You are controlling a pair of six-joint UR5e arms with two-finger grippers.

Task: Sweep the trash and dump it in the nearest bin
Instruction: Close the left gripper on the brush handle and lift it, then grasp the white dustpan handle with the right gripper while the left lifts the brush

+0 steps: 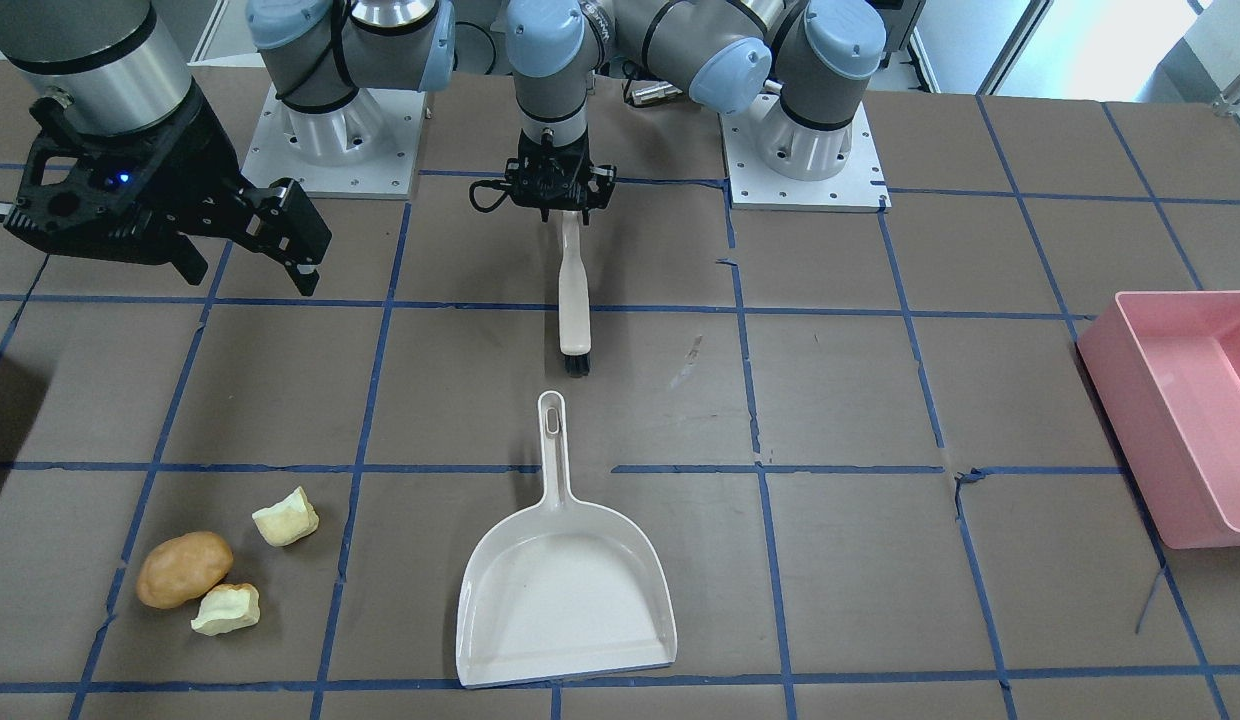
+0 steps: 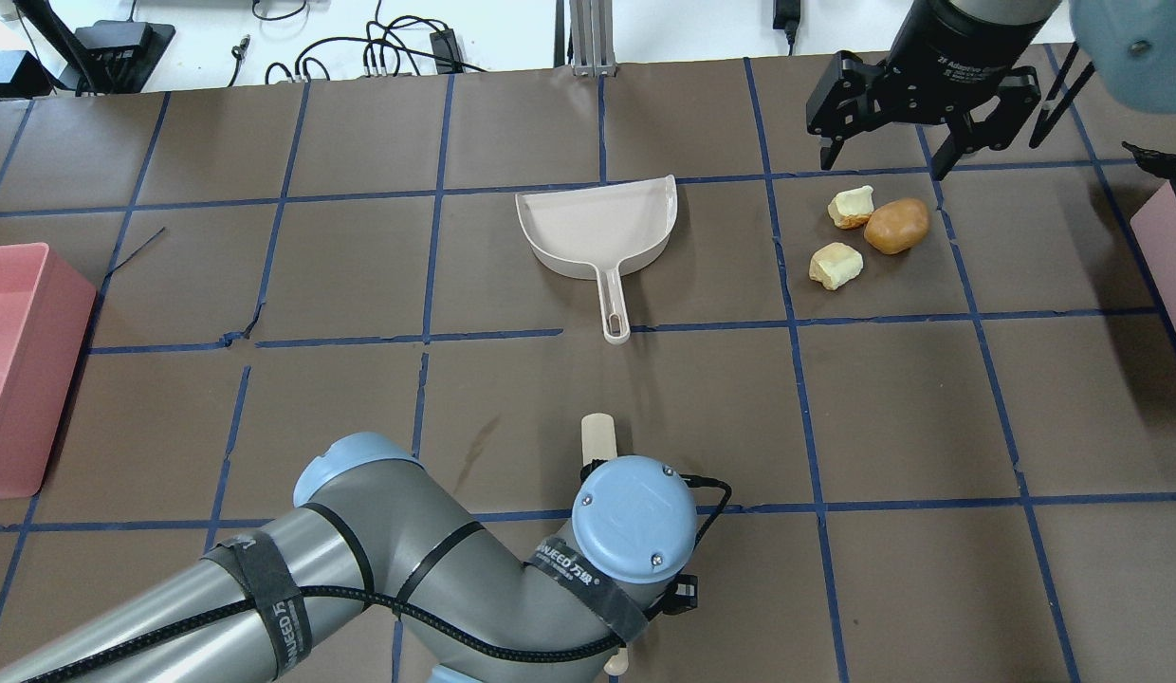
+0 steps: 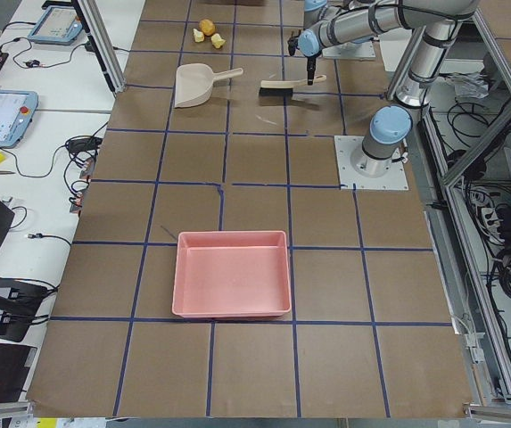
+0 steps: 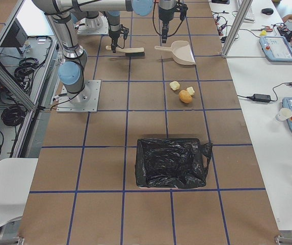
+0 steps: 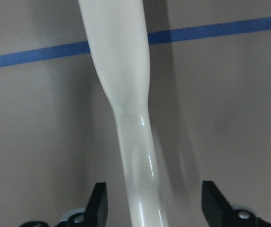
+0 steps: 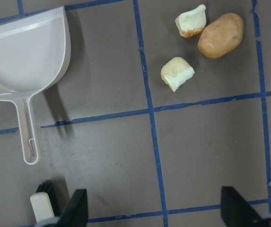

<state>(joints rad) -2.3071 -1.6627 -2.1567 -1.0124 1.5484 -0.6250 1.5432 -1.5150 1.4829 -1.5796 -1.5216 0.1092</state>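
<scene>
Trash [image 1: 212, 566] lay on the counter [image 1: 860, 400] in a little bunch: one brown lump [image 1: 184, 569] like a potato and two pale yellow chunks [image 1: 286, 517] just beside it. It sat on the robot's right side, apart from the white dustpan [image 1: 565, 590]. The dustpan lay flat in the middle, with its handle pointing at the robot and its wide mouth facing away. A brush [image 1: 574, 300] lay between the dustpan and the robot, bristle end near the dustpan handle. The left gripper [image 5: 154, 189] was down over the brush handle with its jaws apart, one on each side and not squeezing yet, likely so it could close and lift the brush. The right gripper [image 2: 882, 156] hung above the counter near the trash, spread wide and holding nothing, maybe placed there to reach the dustpan. A bin with a black bag [image 4: 171, 163] stood on the trash's side, and a pink bin [image 1: 1180, 420] stood far off on the other side, so the black-bag one looked nearest.
</scene>
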